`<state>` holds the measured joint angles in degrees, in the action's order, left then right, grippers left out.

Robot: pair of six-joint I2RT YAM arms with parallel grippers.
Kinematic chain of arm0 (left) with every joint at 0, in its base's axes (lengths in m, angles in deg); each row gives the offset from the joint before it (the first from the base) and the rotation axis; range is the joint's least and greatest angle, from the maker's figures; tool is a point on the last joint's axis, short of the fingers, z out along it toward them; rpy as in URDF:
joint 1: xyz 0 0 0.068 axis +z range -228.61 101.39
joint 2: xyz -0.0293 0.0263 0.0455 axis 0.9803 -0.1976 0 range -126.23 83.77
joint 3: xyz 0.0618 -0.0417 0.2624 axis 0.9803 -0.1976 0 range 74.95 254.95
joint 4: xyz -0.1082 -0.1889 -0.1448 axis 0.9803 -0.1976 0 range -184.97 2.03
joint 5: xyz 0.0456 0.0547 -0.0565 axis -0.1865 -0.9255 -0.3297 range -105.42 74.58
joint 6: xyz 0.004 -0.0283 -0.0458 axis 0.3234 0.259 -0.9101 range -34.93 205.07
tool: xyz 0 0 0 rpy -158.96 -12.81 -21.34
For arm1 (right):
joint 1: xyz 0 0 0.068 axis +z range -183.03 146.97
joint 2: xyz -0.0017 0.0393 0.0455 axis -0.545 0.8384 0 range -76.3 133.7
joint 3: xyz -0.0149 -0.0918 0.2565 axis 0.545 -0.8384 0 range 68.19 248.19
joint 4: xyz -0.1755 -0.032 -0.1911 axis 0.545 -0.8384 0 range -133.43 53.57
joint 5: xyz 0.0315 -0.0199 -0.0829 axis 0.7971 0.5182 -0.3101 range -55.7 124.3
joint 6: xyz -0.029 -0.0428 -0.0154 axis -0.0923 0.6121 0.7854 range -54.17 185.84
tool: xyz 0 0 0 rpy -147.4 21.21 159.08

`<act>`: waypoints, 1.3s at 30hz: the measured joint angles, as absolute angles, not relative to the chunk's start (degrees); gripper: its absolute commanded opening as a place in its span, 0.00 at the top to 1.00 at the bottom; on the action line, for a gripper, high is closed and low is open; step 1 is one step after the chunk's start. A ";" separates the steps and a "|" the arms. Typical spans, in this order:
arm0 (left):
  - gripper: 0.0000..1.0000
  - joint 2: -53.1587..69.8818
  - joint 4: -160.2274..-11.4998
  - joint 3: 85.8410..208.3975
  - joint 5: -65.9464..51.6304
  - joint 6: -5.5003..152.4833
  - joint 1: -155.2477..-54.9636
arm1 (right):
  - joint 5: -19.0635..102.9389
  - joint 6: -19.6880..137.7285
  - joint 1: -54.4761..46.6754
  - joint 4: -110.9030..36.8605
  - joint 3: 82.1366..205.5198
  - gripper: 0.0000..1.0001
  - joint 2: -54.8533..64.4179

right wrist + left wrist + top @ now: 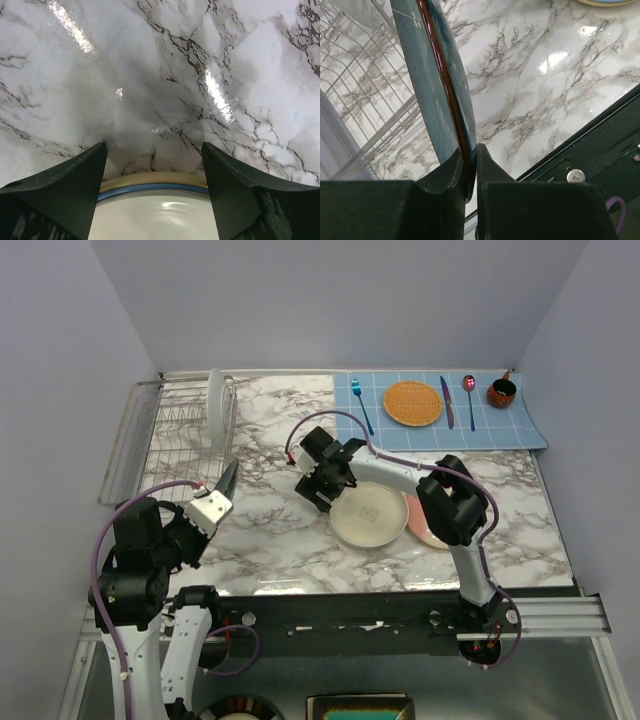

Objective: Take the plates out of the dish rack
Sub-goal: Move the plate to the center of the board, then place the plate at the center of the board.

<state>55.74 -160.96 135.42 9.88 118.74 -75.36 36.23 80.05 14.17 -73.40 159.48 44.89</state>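
Note:
My left gripper (216, 502) is shut on the rim of the teal plate with a red rim (229, 478) and holds it on edge just right of the silver wire dish rack (165, 435). In the left wrist view the plate (437, 75) runs up from my gripper (470, 162). A white plate (216, 403) stands upright in the rack. My right gripper (318, 482) is open at the left rim of the cream plate (368, 517), which lies flat on the marble. In the right wrist view this plate (155, 210) sits between my open fingers (75, 185). The pink plate (428, 533) lies partly under the right arm.
A blue grid mat (440, 410) at the back right holds an orange woven disc (412, 402), a fork (361, 405), a knife (446, 400), a spoon (469, 398) and a brown cup (501, 392). The rack wires (360, 95) lie left of the held plate.

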 measured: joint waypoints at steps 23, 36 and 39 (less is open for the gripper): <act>1.00 57.40 -167.73 140.20 17.38 125.56 -74.16 | 30.61 74.04 7.81 -72.54 163.37 0.14 41.57; 1.00 57.97 -167.80 138.28 20.59 132.40 -70.11 | 39.79 67.88 0.60 -74.01 171.24 0.14 32.06; 1.00 57.92 -167.71 138.30 21.51 133.43 -69.68 | 41.32 67.81 0.75 -74.40 171.26 0.14 31.58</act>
<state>57.92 -167.71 138.30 21.51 133.43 -69.68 41.32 67.81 0.75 -74.40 171.26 31.58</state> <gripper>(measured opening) 0.165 0.855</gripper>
